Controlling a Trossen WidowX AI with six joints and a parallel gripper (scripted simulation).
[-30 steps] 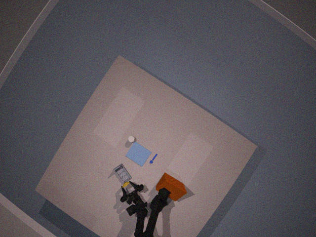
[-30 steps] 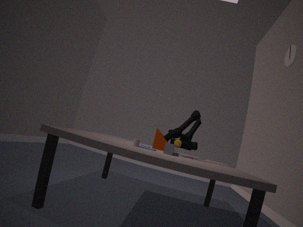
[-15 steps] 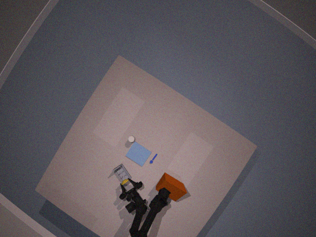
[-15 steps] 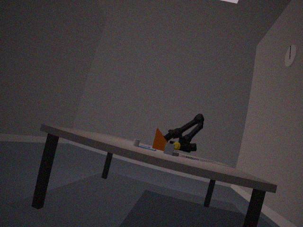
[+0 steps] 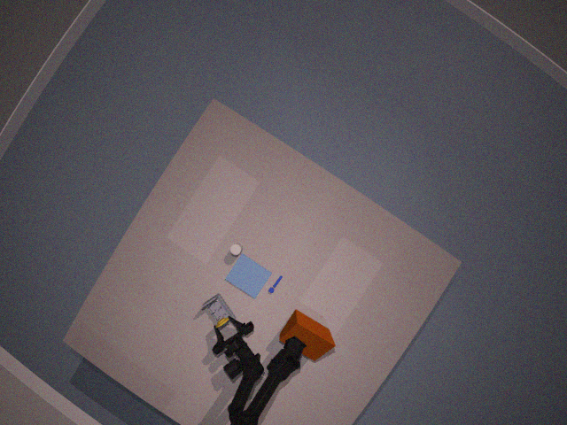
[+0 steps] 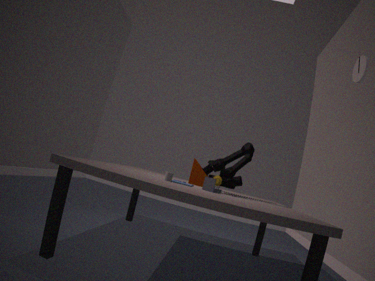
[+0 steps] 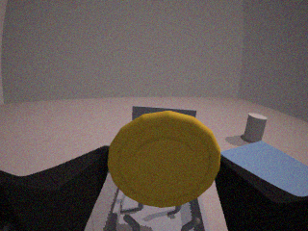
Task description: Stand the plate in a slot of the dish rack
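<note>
Top view: we see the gripper (image 5: 227, 325) clamped on the plate (image 5: 222, 322), which shows only as a thin yellow sliver, so it is edge-on to this camera and standing upright. The rack (image 5: 216, 307) lies just beyond the plate, up and to the left in this view, directly along the line the gripper points. The plate sits at the rack's near end, its long edge running across that line. A blue mat (image 5: 248, 275), a spoon (image 5: 275, 283), a white cup (image 5: 235, 249) and an orange box (image 5: 307, 334) lie off to the sides, apart from the rack.

Exterior view: the plate (image 6: 217, 179) is held low, just beside the rack (image 6: 208, 184) and touching or nearly touching its top; we cannot tell which.

Wrist view: the plate (image 7: 165, 158) fills the middle, its round face toward the camera, gripped at both sides by the dark fingers. The rack (image 7: 154, 221) lies below and ahead, its rails running away from us, so we judge the next move to be a short drop straight down into a slot.

We read no brands, labels or writing anywhere.
</note>
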